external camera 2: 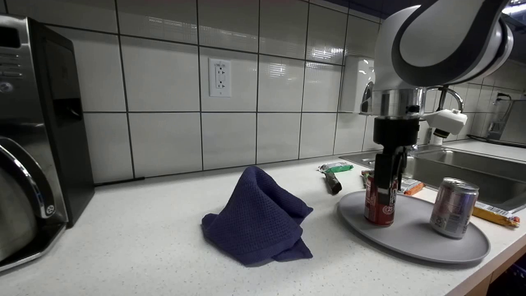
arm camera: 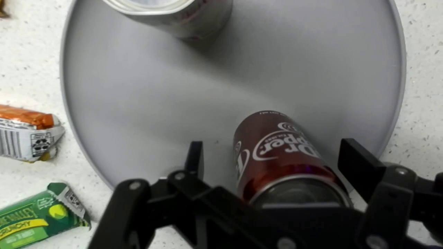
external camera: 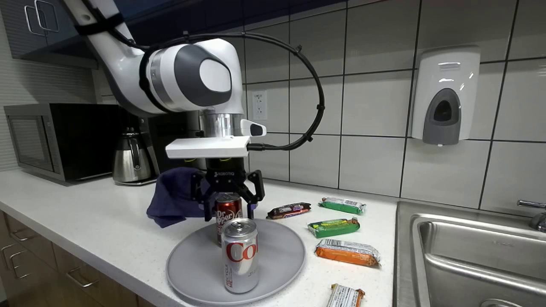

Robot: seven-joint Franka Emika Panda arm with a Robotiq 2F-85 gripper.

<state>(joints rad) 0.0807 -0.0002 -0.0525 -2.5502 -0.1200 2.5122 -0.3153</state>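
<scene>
A dark red Dr Pepper can stands upright on a round grey plate. The can also shows in an exterior view and in the wrist view. My gripper points down, open, with a finger on each side of this can. In the wrist view the gripper shows a gap between each finger and the can, wider at the left finger. The gripper body covers part of the can's top there. A silver can with red lettering stands upright on the same plate, apart from the gripper.
A dark blue cloth lies bunched on the counter beside the plate. Several wrapped bars lie between the plate and a steel sink. A steel carafe and a microwave stand farther along. A tiled wall runs behind.
</scene>
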